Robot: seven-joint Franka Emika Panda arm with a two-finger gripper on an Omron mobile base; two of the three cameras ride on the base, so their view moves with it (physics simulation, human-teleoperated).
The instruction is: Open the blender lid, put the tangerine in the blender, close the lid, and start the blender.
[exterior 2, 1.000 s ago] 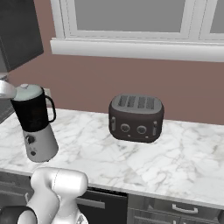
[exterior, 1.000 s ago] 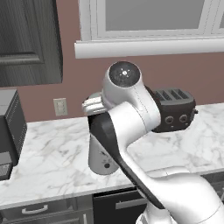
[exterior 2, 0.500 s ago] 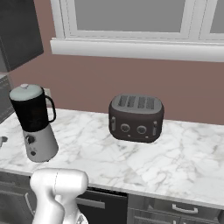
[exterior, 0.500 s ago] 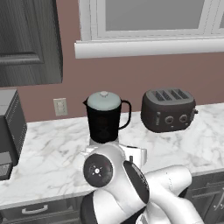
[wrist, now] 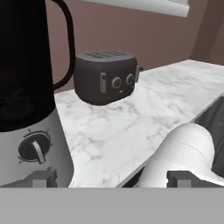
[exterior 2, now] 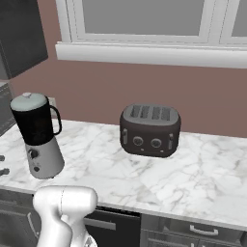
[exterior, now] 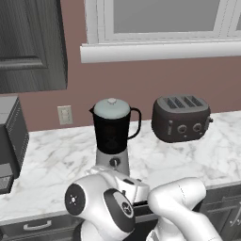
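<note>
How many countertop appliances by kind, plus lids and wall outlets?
Blender: 1
Blender lid, seated on the jar: 1
Toaster: 1
Wall outlet: 1
Dark oven-like appliance: 1
Total: 5

The arm dropped from its raised pose in front of the blender (exterior: 112, 136) down to about counter height, uncovering the jar and the blender lid (exterior: 111, 108). The tool (wrist: 111, 178) ended up low, close beside the blender's base, jaws spread wide, holding nothing.
</note>
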